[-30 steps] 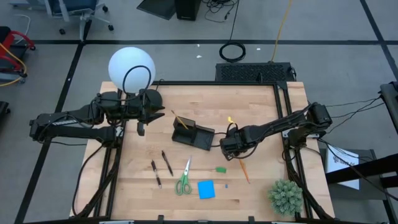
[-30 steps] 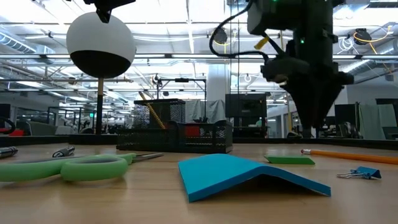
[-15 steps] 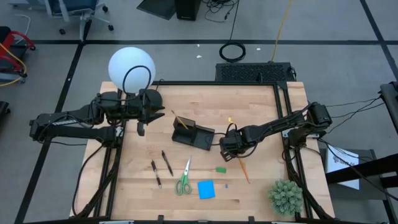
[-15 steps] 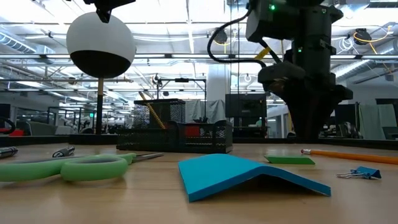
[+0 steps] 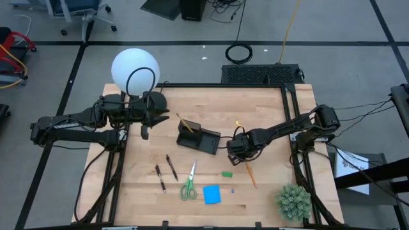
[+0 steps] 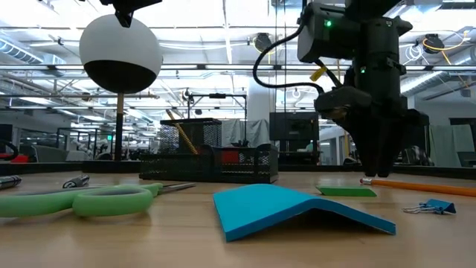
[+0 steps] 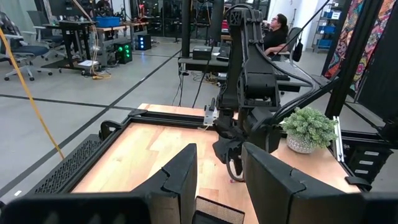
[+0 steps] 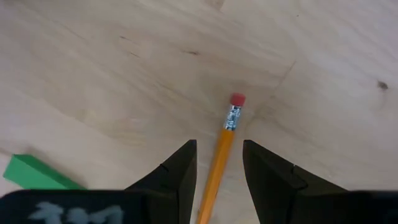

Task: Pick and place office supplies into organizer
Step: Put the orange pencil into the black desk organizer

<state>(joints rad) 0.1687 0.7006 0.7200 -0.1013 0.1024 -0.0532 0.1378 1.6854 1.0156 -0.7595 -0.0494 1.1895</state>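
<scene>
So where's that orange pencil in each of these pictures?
High view: the orange pencil lies right of centre, below the right gripper.
Low view: far right, flat on the table.
Left wrist view: cannot make it out.
Right wrist view: between the open fingers.
Shared landmark: the green eraser beside it.

Pencil (image 8: 221, 158) between right gripper (image 8: 219, 163) fingers

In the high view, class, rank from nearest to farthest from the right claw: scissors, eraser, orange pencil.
1. Orange pencil: directly under the right claw.
2. Eraser: just beyond, toward the near edge.
3. Scissors: farther left.
</scene>
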